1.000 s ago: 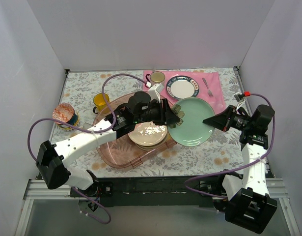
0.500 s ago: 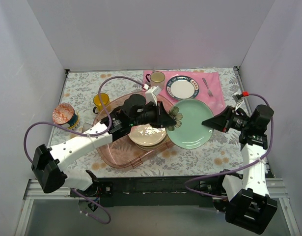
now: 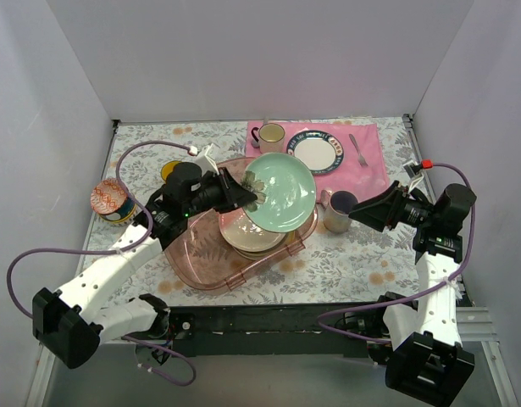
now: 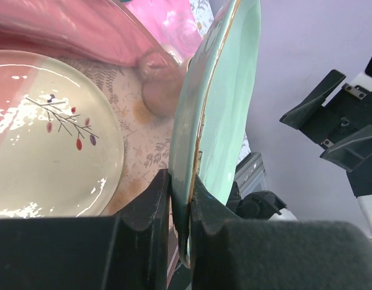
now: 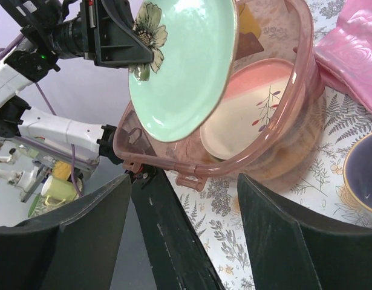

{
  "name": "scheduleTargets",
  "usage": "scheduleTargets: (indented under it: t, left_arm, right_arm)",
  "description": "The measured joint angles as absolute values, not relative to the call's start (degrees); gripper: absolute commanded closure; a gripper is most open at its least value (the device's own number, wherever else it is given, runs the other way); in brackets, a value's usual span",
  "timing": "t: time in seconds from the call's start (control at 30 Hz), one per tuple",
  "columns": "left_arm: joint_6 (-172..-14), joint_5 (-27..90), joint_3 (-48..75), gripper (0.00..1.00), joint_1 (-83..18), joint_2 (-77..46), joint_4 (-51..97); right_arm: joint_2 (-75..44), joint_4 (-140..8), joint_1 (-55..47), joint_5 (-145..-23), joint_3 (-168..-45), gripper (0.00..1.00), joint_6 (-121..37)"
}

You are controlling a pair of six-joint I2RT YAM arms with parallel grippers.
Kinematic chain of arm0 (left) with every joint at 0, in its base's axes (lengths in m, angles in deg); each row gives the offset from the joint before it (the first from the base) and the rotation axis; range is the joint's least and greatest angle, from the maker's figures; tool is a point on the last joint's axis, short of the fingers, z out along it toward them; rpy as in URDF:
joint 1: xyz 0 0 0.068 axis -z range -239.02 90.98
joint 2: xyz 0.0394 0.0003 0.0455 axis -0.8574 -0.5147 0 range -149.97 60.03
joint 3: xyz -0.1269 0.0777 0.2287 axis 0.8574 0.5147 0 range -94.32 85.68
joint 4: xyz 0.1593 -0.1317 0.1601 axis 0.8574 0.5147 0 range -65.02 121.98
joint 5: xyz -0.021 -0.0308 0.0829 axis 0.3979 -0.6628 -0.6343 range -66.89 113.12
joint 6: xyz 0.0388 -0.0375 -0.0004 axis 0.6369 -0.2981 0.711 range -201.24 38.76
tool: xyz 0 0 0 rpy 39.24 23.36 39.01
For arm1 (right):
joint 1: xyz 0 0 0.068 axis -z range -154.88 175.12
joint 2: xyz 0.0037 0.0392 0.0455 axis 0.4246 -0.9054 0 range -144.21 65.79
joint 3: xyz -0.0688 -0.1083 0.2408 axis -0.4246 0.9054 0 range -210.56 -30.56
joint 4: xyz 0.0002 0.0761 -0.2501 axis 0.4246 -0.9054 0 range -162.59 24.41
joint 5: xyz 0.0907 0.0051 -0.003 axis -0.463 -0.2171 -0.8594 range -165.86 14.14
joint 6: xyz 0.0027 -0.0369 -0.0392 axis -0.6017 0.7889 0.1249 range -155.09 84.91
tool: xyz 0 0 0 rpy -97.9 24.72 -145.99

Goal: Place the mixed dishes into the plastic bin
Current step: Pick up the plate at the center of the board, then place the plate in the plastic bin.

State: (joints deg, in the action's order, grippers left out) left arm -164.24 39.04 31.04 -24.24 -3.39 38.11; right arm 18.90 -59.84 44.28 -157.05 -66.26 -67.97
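The plastic bin (image 3: 195, 270) sits left of the table's middle, a wide, shallow pink tub you can see through. Inside it, toward the right end, the cream floral plate (image 3: 253, 231) lies flat with its sprig of red and purple leaves facing up. In the overhead view a second pale rim shows just under it, but I cannot tell what that plate is.

Over the bin's middle the left gripper (image 3: 246, 194) has its fingers clamped on the flowered near-left edge of the large mint-green plate (image 3: 284, 193). The plate is off the table and steeply tilted, its face turned to the near right. It hangs above the floral plate without touching it.

The right gripper (image 3: 356, 212) is on the right side of the table with its fingers spread wide and nothing between them. It hangs well above and to the right of the grey mug with dark-blue inside (image 3: 338, 210), which stands upright on the tablecloth outside the bin's right end.

Also outside the bin, the small red-and-blue patterned bowl (image 3: 111, 200) stands at the left edge. The yellow mug (image 3: 169, 171) stands beyond the bin's far left corner, half hidden by the left arm.

On the pink cloth (image 3: 370, 170) at the far side sit a blue-rimmed white plate (image 3: 312, 153), a cream mug (image 3: 271, 134) and a fork (image 3: 358, 150).
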Motion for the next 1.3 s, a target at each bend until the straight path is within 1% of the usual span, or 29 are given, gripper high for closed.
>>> scheduleTargets:
  t: [0.2,0.6,0.93,1.1,1.3]
  left_arm:
    - [-164.4,41.2,32.2,1.00,-29.7,0.1,38.7]
    - [-164.3,45.4,34.8,1.00,-38.3,1.1,39.7]
    - [-164.3,48.1,37.9,1.00,-40.6,1.1,39.4]
    - [-164.5,49.6,41.0,1.00,-40.9,0.9,36.8]
    - [-165.2,51.3,45.3,1.00,-41.0,-2.2,33.8]
  right_arm:
    - [19.0,-59.4,44.3,-157.0,-66.2,0.22,-68.0]
    - [19.0,-59.0,44.7,-157.1,-65.3,0.22,-68.0]
    - [19.0,-58.9,45.0,-157.0,-65.3,0.22,-68.1]
    - [19.0,-58.9,45.0,-157.0,-65.3,0.22,-68.1]
    - [19.0,-58.9,45.0,-157.0,-65.3,0.22,-68.1]
